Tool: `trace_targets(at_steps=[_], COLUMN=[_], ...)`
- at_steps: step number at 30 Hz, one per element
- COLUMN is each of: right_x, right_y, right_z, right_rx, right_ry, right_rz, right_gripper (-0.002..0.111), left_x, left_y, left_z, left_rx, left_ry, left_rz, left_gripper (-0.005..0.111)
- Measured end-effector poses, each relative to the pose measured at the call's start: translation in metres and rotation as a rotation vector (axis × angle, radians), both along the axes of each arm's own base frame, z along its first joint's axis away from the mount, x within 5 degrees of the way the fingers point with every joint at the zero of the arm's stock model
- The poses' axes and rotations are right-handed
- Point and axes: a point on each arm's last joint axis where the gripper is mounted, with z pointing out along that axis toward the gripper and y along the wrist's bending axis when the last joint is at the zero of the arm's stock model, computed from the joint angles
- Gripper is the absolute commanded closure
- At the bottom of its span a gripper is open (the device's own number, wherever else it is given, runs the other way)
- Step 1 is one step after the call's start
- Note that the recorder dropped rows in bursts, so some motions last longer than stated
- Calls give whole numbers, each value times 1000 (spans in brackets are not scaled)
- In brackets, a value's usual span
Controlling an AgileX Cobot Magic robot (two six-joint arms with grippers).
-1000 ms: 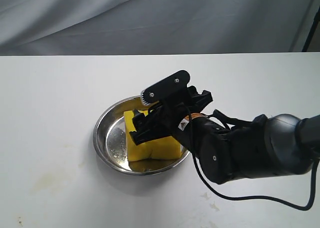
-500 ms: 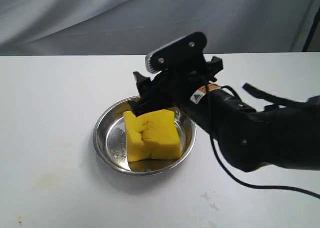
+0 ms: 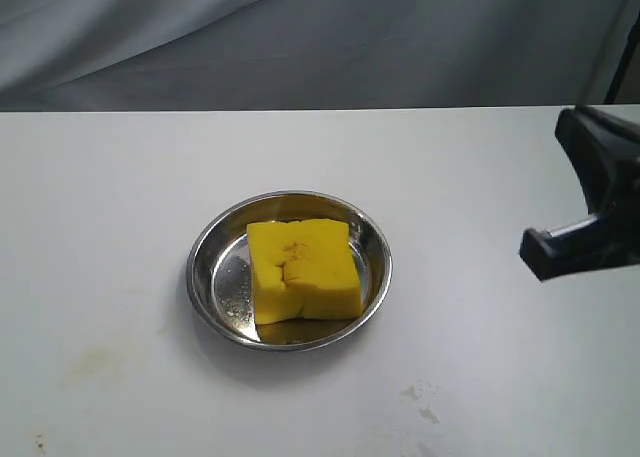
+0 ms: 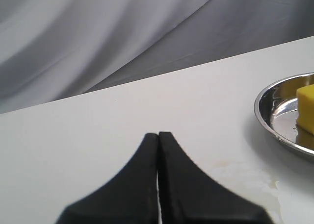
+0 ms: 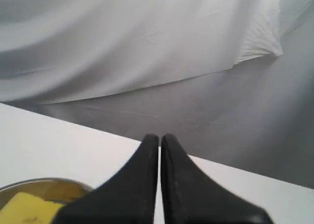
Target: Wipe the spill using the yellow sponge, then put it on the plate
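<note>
Right gripper (image 5: 160,138) is seen with its two black fingers pressed flat against each other, so it is fully closed, and nothing is held between them. It is kept well apart from the plate (image 3: 196,277). In the exterior view only a black part of the right arm (image 3: 590,227) is visible, far from the plate on the right side. The left gripper (image 4: 158,136) is closed in the same way: the jaws are touching along their length and nothing is caught in them. It is pointed over the white table (image 3: 100,177), away from the plate, whose rim is seen at the edge of the left wrist view.

The yellow sponge (image 3: 303,269) is laid flat inside the plate, and most of the middle is filled by it. Its far edge is close to the rim of the plate. A small brownish stain (image 3: 293,247) is seen on its top face, and a crease (image 3: 287,277) is pressed into its near part. Small drops (image 3: 238,292) are spread on the bare bottom of the plate just beside the sponge. Both grippers are kept apart from the sponge.

A faint yellowish mark (image 3: 92,362) is noticed on the table near the plate, on the left arm's side. A few small flecks (image 3: 420,392) are seen near the plate on the right arm's side. A grey cloth (image 3: 320,37) is hung behind the table, beyond the plate.
</note>
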Motion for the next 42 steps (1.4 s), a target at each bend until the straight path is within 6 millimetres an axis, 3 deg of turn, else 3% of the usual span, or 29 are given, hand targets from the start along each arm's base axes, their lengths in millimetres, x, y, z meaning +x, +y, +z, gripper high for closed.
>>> trace_targets(at_steps=[4,7,11,35,42], right_x=[-24,-43,-50,-52,-52], right_y=[-4,2,6,5,-24], right_z=[-15,-25,-33,-33,-14], right_rx=[-12,-130,-171,-85,17], right_ry=[107,188,264,327,199], right_rz=[173,379,458,454,288], right_gripper=[108,108,108,108,108], left_x=[0,0,0,0,0], left_y=[0,0,0,0,0], left_z=[0,0,0,0,0], left_rx=[0,0,0,0,0], left_ry=[0,0,0,0,0], left_rz=[0,0,0,0,0], left_gripper=[107,107,107,107,107])
